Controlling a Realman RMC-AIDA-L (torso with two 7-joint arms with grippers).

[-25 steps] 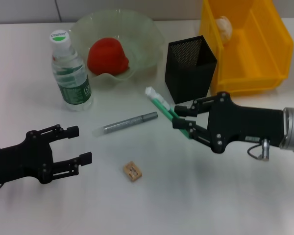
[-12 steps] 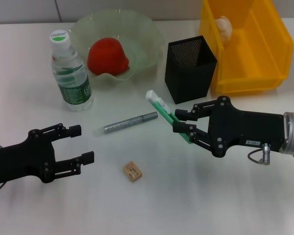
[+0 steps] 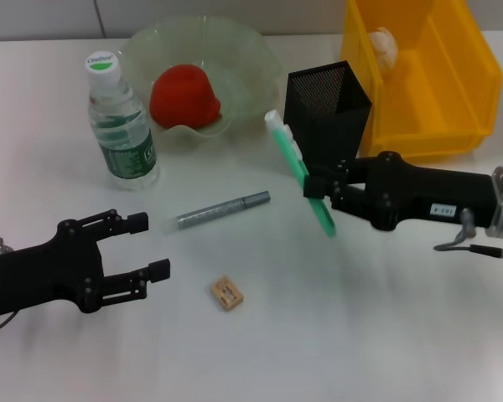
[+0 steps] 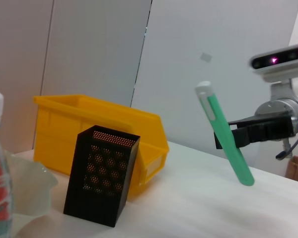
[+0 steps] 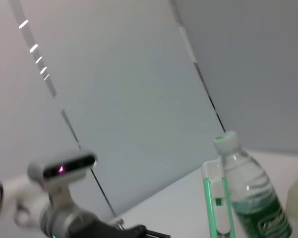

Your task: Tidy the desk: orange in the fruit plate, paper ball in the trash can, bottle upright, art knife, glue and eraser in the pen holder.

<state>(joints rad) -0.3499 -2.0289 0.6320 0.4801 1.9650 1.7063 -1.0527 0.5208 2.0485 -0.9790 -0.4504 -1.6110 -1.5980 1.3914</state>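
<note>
Art knife [image 3: 300, 173] midsection hidden inside right gripper [image 3: 320, 186]; paper ball [image 3: 384, 44] partly behind the yellow bin's wall [image 3: 365, 75].

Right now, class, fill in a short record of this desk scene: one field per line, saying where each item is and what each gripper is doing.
right gripper: shut on green art knife, held tilted above the desk beside the pen holder
left gripper: open, hovering low near the desk's front, holding nothing
glue stick: lying on the desk
eraser: on the desk
bottle: upright
orange: in fruit plate
paper ball: in yellow bin
</note>
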